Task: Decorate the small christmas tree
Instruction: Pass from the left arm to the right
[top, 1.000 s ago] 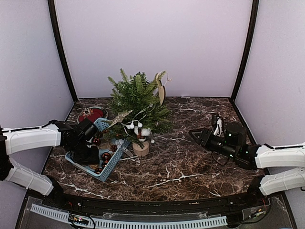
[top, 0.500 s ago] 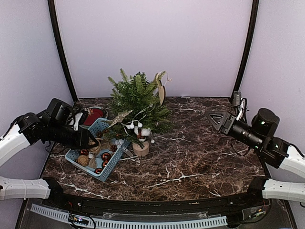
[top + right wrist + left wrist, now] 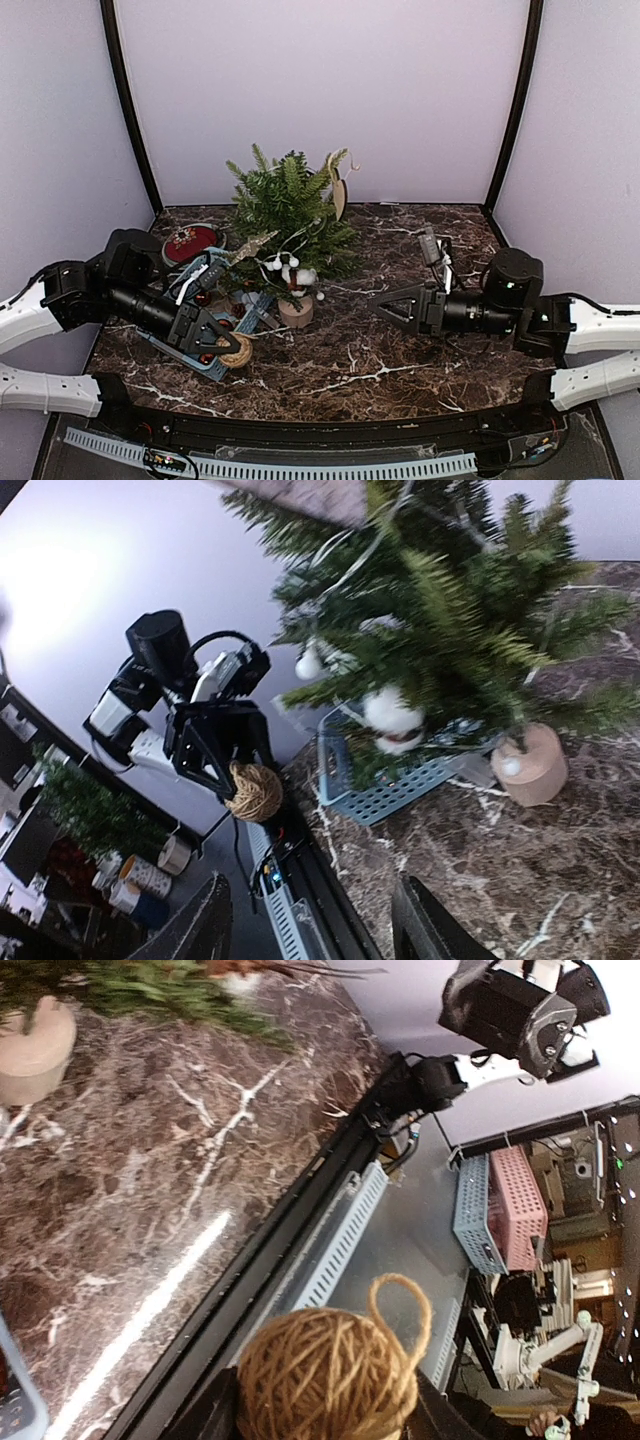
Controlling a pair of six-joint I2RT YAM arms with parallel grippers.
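Holding twine ball point(image 3: 325, 1375) | left hand point(image 3: 232, 348) | loop point(image 3: 400, 1280) clear in left wrist view

Green tree point(image 3: 290, 205) with white baubles point(image 3: 285, 265); dark brown desk point(image 3: 400, 350) veined white; pale blue basket point(image 3: 213, 262); tan twine ball point(image 3: 325, 1375); red ornament point(image 3: 190, 240).

My top camera looks down on the small green fir tree with pale wooden base point(image 3: 290, 205); both wrist cameras share it from opposite sides.

I see tree point(image 3: 290, 205) centre-back; basket point(image 3: 390, 792) left of its base (touching? can't tell); twine ball point(image 3: 238, 351) before basket.
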